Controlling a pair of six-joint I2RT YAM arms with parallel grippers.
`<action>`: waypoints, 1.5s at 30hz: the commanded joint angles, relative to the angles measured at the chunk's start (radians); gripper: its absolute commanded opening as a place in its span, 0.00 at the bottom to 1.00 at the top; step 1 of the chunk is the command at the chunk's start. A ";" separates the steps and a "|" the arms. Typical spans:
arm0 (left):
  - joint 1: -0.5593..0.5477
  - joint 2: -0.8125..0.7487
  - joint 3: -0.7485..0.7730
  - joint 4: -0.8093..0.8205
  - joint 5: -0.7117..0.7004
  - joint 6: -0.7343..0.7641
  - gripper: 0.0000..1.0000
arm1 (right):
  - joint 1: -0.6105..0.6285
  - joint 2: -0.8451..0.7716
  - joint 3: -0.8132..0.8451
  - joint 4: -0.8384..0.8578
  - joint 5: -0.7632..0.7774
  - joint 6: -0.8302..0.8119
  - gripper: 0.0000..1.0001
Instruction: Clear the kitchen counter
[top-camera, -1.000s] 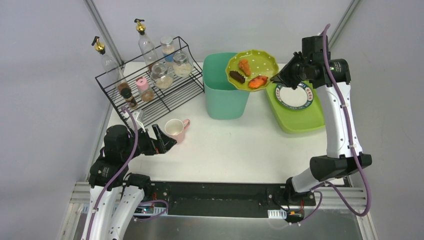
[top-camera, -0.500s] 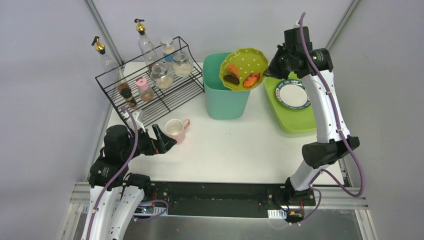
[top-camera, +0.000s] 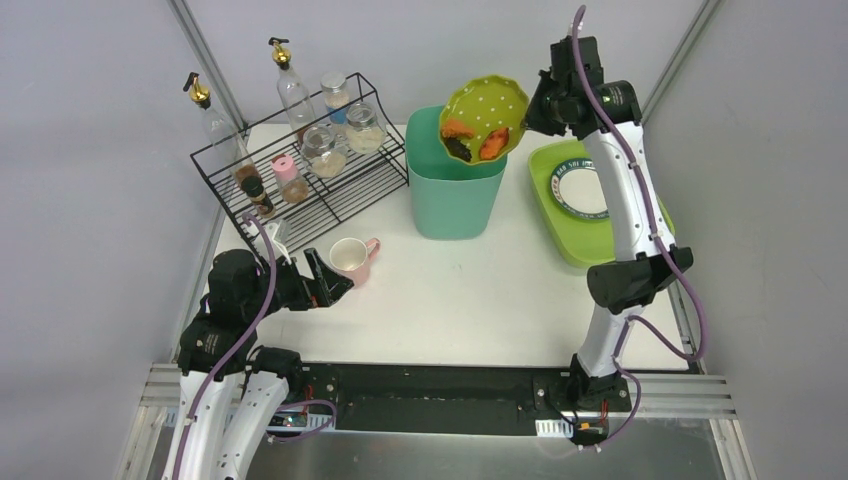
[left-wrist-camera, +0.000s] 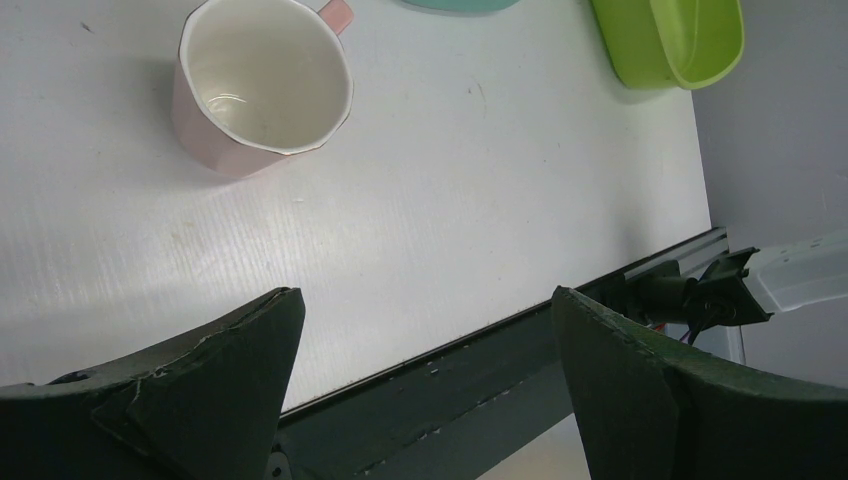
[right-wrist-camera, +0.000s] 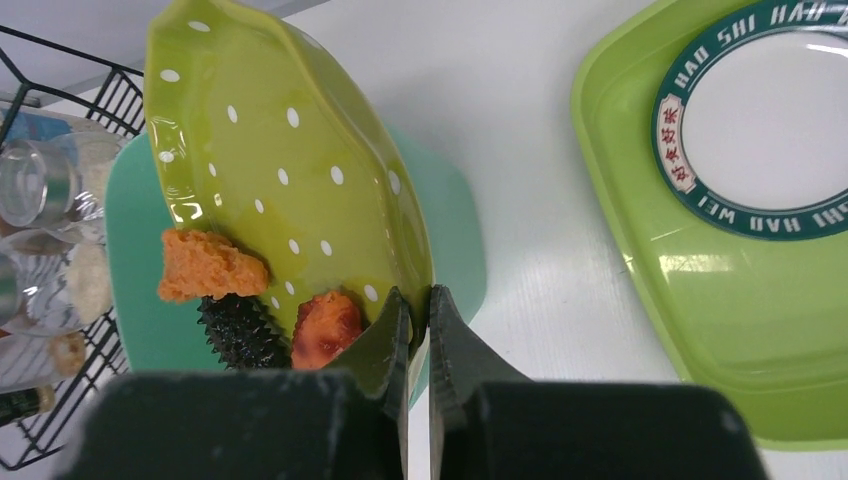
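My right gripper (top-camera: 527, 112) (right-wrist-camera: 420, 298) is shut on the rim of a lime-green dotted plate (top-camera: 484, 118) (right-wrist-camera: 280, 170), held steeply tilted over the teal bin (top-camera: 452, 190) (right-wrist-camera: 135, 250). Three food pieces, two orange (right-wrist-camera: 208, 265) and one black spiky (right-wrist-camera: 240, 330), have slid to the plate's low edge. A pink mug (top-camera: 350, 258) (left-wrist-camera: 262, 85) stands on the white kitchen counter (top-camera: 470, 290) (left-wrist-camera: 450, 200). My left gripper (top-camera: 330, 287) (left-wrist-camera: 425, 310) is open just beside the mug, with nothing between its fingers.
A black wire rack (top-camera: 300, 165) with jars and bottles fills the back left. A lime-green tray (top-camera: 590, 235) (right-wrist-camera: 720, 300) at the right holds a white plate with a green rim (top-camera: 580, 188) (right-wrist-camera: 765, 150). The counter's near edge meets a black rail (left-wrist-camera: 480, 370).
My right arm has swung the dotted plate left and tilted it steeper over the teal bin; the food has slid toward its low edge. The left arm and the mug have not moved.
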 joint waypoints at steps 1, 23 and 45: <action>-0.005 0.013 -0.007 0.039 0.015 0.009 1.00 | 0.027 -0.045 -0.009 0.261 0.027 -0.038 0.00; -0.014 0.022 -0.006 0.039 0.015 0.008 1.00 | 0.172 -0.105 -0.224 0.640 0.235 -0.388 0.00; -0.014 0.025 -0.007 0.039 0.013 0.009 1.00 | 0.353 -0.193 -0.399 1.008 0.429 -0.809 0.00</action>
